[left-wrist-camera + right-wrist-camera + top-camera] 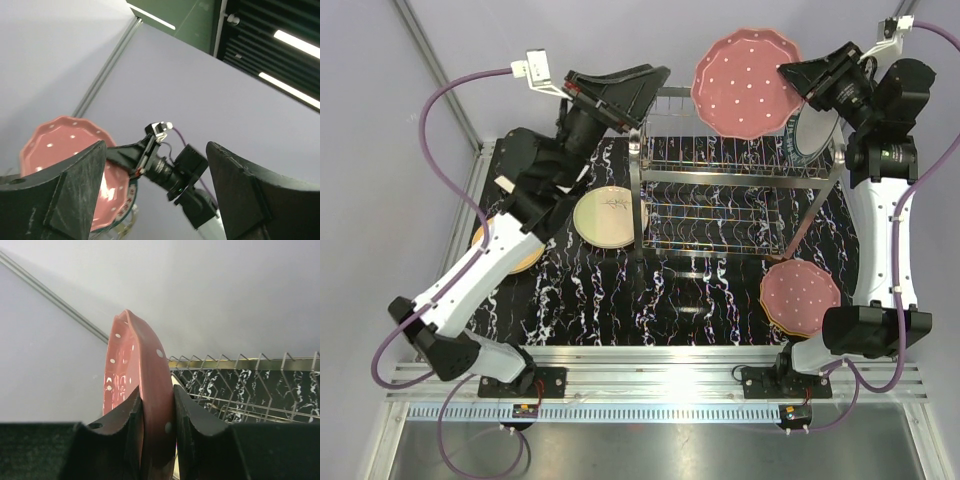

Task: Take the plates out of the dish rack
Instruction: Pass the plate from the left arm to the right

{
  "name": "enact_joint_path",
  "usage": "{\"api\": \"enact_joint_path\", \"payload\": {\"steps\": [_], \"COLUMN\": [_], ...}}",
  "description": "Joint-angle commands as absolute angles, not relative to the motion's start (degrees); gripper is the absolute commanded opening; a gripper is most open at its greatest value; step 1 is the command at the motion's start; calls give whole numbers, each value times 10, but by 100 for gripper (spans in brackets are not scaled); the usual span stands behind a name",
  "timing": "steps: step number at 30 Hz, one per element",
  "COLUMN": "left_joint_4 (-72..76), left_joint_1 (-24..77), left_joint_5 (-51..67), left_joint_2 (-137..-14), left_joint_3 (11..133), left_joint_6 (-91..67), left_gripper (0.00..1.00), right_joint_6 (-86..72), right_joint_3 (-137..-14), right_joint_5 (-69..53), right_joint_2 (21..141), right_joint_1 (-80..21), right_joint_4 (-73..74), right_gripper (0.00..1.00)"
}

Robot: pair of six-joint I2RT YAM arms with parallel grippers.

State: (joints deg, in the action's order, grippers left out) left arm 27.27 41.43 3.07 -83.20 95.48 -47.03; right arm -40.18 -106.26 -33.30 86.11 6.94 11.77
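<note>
My right gripper is shut on the rim of a pink polka-dotted plate and holds it on edge, raised above the back of the chrome wire dish rack. In the right wrist view both fingers clamp the plate at the gripper, with the rack below. A white plate with a dark patterned rim stands at the rack's right end. My left gripper is open and empty, raised left of the rack; its view shows the pink plate.
A cream plate with a twig motif lies on the black marbled mat left of the rack. A yellow-orange plate lies under my left arm. Another pink dotted plate tops a stack at the front right.
</note>
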Motion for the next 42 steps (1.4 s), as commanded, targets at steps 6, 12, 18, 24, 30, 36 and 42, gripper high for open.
{"api": "enact_joint_path", "payload": {"steps": [6, 12, 18, 24, 30, 36, 42], "left_joint_4": [192, 137, 50, -14, -69, -100, -127], "left_joint_1": [381, 365, 361, 361, 360, 360, 360], "left_joint_5": [76, 81, 84, 71, 60, 50, 47], "left_joint_2": [-710, -643, -559, -452, -377, -309, -269], "left_joint_3": [849, 802, 753, 693, 636, 584, 556], "left_joint_6": [-354, -304, -233, -175, -152, -145, -141], "left_gripper": [89, 92, 97, 99, 99, 99, 99], "right_joint_6": [-488, -503, -519, -496, -417, -339, -259], "right_joint_3": [-1100, -1096, -1075, -1015, -913, -772, -708], "right_joint_5": [-398, -436, -483, -529, -570, -593, -595], "right_joint_2": [817, 791, 746, 676, 586, 500, 461], "right_joint_1": [70, 70, 70, 70, 71, 86, 118], "right_joint_4": [11, 18, 34, 76, 170, 263, 371], "right_gripper": [0, 0, 0, 0, 0, 0, 0]}}
